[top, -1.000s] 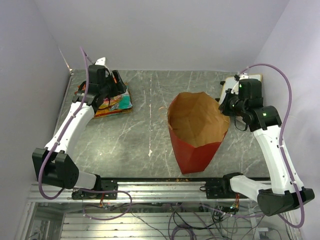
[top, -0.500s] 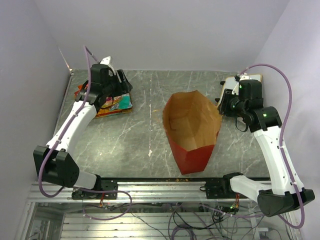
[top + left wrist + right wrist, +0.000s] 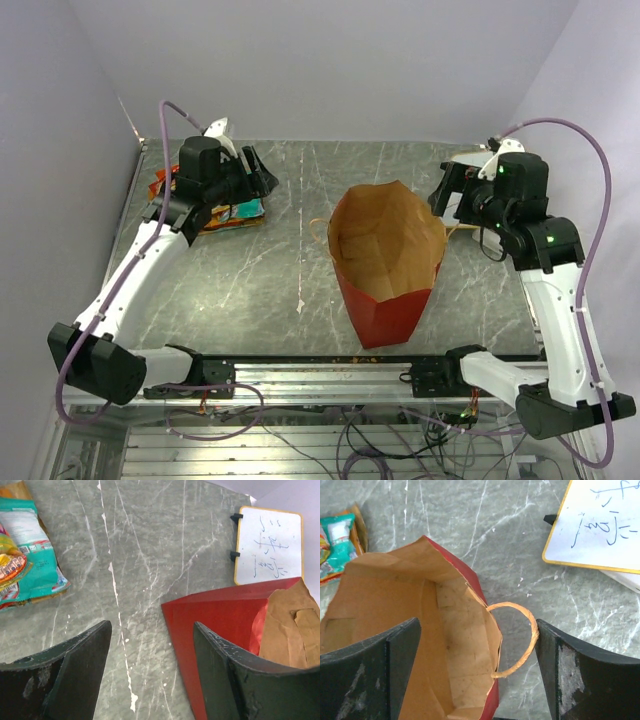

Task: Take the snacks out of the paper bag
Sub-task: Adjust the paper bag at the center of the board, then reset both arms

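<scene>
A grey marble-patterned desk [image 3: 280, 285] carries everything. Closest to the arm bases, right of centre, a large paper carrier bag, red outside and brown inside [image 3: 385, 265], stands upright with its mouth open. One thin twisted tan handle [image 3: 533, 625] loops out from its right rim.

The right gripper [image 3: 477, 625] hangs above that rim, released and spread wide, grasping nothing. In its wrist view the handle and the bag's right wall lie below, between the two fingers.

Farther back on the left, the left gripper [image 3: 152, 630] is also spread apart and empty, raised over bare desk between the bag and the snacks.

The snacks, a heap of crinkly teal, orange and yellow packets [image 3: 228, 212], lie on the desk near the far left corner, outside the bag and partly hidden under the left arm.

At the far right lies a white wood-framed board with handwriting [image 3: 270, 545].
</scene>
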